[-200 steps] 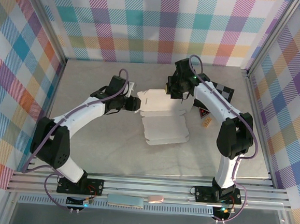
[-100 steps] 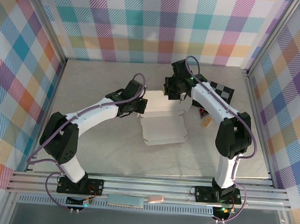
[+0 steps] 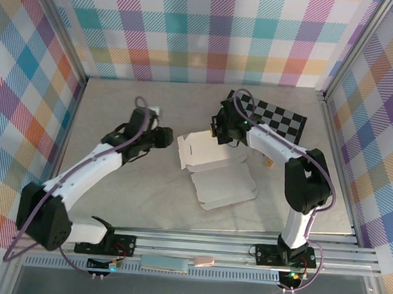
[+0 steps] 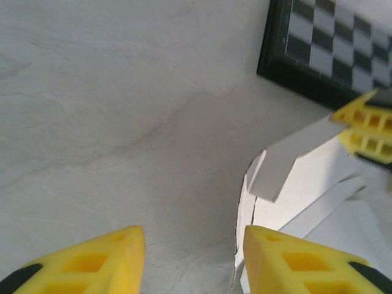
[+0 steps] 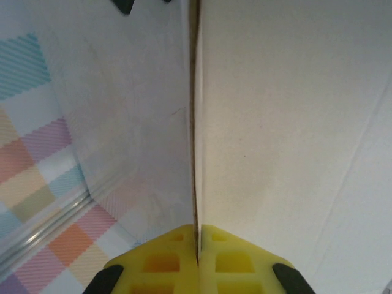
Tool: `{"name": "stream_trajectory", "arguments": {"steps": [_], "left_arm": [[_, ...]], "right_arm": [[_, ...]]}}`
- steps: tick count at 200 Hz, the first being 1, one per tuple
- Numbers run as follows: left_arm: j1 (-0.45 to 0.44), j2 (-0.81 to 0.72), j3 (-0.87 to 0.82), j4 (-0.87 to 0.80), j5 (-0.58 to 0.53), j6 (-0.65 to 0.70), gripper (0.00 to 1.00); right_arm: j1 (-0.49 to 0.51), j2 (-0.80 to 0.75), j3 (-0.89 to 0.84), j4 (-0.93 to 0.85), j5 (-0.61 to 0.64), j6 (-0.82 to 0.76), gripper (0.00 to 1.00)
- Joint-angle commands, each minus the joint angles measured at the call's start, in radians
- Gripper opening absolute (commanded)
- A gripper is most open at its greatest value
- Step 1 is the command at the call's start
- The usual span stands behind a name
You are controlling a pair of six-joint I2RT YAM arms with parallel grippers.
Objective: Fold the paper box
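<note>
We see box (image 3: 216, 170) on table (image 3: 111, 195), just near of checkerboard (image 3: 275, 119). Right gripper (image 5: 198, 237) fingers clamped on box's thin flap edge. Left gripper (image 4: 193, 245) fingers apart over table, just left of box.

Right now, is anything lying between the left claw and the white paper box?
Nothing: in the top view a short stretch of bare grey table separates the open left gripper from the paper box.

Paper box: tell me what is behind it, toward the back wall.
Behind the paper box lies the chequered board. The right hand, shut on the box's far wall, stands between them. The right arm covers part of the board's near edge.
</note>
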Motion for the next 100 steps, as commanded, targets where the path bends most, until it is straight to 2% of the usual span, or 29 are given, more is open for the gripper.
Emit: {"name": "stream_trajectory", "arguments": {"steps": [1,15,30,71,100], "left_arm": [[0.097,-0.039,-0.095,0.014,0.145,-0.069,0.40],[0.153,-0.014,-0.135,0.041,0.236,-0.080,0.32],[0.158,0.029,-0.153,0.058,0.275,-0.058,0.27],[0.159,0.075,-0.222,0.212,0.304,-0.049,0.26],[0.156,0.093,-0.257,0.303,0.354,0.017,0.26]], "right_arm": [[0.026,-0.058,-0.081,0.242,0.028,-0.065,0.00],[0.032,-0.067,-0.145,0.370,0.024,-0.087,0.00],[0.035,-0.080,-0.189,0.465,0.016,-0.120,0.00],[0.037,-0.078,-0.299,0.721,-0.042,-0.158,0.00],[0.032,-0.067,-0.377,0.871,-0.086,-0.166,0.00]]}}
